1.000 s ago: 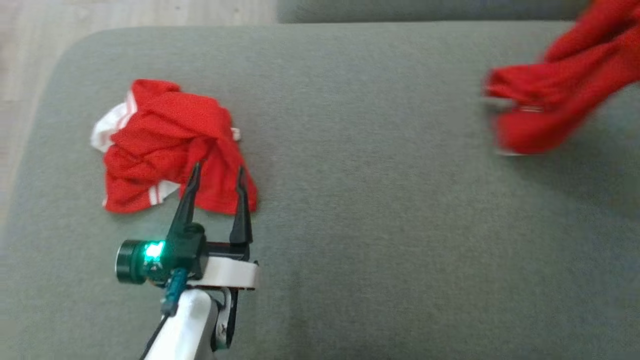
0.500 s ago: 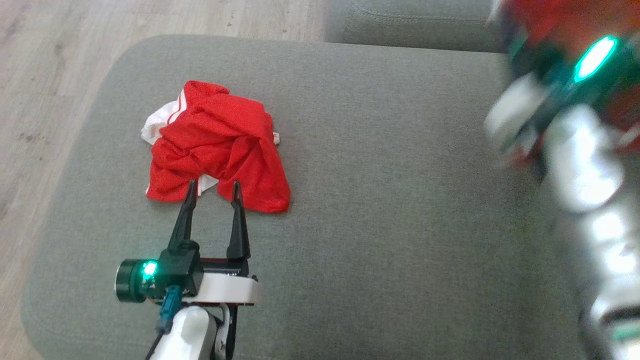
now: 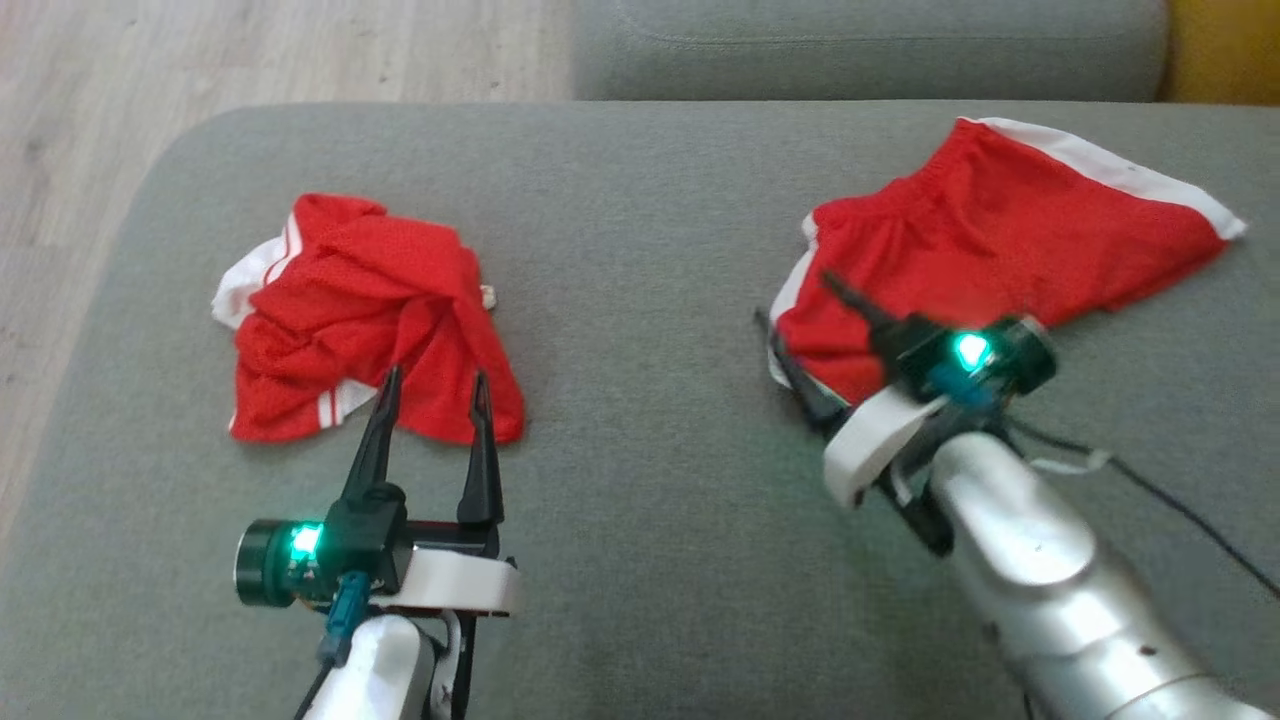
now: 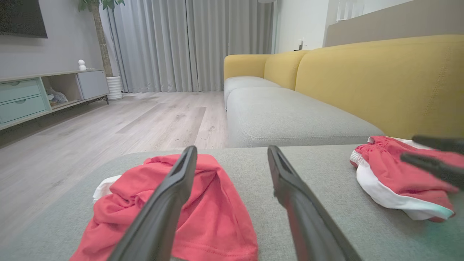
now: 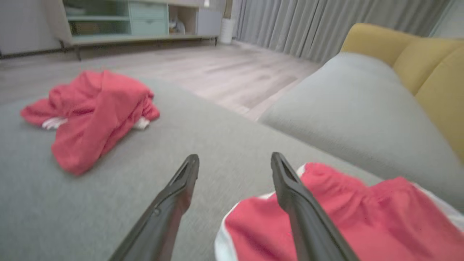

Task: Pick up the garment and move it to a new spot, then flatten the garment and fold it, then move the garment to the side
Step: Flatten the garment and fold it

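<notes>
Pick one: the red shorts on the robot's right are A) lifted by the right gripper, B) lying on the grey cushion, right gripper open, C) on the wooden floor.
B: the red shorts lie spread on the grey cushion, and the right gripper has its fingers apart at their edge, holding nothing.

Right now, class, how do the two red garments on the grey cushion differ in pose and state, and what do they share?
The left garment is a crumpled heap; the right garment lies spread flatter, waistband showing. The left garment sits at the tips of the open left end effector; the right garment's edge lies under the open right end effector. Both are red with white trim, on the grey cushion.
</notes>
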You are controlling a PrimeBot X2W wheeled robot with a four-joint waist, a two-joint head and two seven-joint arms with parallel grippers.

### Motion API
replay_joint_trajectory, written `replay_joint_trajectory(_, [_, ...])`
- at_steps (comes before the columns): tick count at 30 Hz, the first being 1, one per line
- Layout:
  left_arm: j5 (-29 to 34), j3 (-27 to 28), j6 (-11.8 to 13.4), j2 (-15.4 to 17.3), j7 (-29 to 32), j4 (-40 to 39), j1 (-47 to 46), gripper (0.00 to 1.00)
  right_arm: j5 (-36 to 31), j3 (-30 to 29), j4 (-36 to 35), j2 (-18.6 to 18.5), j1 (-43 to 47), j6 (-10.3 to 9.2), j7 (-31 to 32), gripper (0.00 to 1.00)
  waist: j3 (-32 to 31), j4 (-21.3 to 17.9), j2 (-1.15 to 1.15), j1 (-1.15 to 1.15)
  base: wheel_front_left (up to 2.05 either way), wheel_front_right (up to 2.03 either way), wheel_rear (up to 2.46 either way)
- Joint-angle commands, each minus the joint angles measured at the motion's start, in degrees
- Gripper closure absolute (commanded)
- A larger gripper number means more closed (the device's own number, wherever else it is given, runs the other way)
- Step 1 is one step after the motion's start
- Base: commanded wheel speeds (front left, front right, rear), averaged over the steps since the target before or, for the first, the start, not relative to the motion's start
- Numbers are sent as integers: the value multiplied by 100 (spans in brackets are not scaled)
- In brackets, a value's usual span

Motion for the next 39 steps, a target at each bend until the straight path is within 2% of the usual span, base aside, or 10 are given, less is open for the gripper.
replay_joint_trajectory(1, [51, 241, -10, 0, -24, -178, -147, 0, 86, -58, -322, -44, -55, 37, -68, 0, -51, -90, 0, 0, 0, 0, 0])
replay_joint_trajectory(6, [62, 250, -14, -5, -24, -205, -120, 0, 177, -943, -1484, -166, 512, 37, -76, 0, -104, -253, 0, 0, 0, 0, 0])
replay_joint_trajectory(10, [93, 276, -22, -7, -24, -238, -115, 0, 45, -1962, -2385, -9, 1308, 37, -77, 0, -124, -357, 0, 0, 0, 0, 0])
replay_joint_trajectory(13, [113, 266, -50, -8, -24, -223, -101, 0, -52, -2519, -2967, 143, 1947, 37, -78, 0, -132, -421, 0, 0, 0, 0, 0])
replay_joint_trajectory(16, [130, 257, -67, -9, -24, -214, -98, 0, -117, -2718, -3277, 216, 2472, 37, -78, 0, -88, -473, 0, 0, 0, 0, 0])
replay_joint_trajectory(20, [154, 227, -96, -10, -24, -206, -167, 0, -42, -2747, -3479, 236, 2744, 37, -78, 0, 14, -467, 0, 0, 0, 0, 0])
replay_joint_trajectory(28, [174, 174, -126, -12, -24, -179, -309, 0, -388, -2483, -3091, 239, 2515, 37, 222, 0, 298, -294, 0, 0, 0, 0, 0])
replay_joint_trajectory(33, [146, 111, -115, -13, -24, -147, -411, 0, -864, -2383, -2294, 239, 2089, 37, 735, 0, 509, -71, 0, 0, 0, 0, 0])
replay_joint_trajectory(39, [84, 18, -89, -14, -24, -108, -550, 0, -1469, -2407, -1338, 217, 1499, 37, 820, 0, 729, 198, 0, 0, 0, 0, 0])
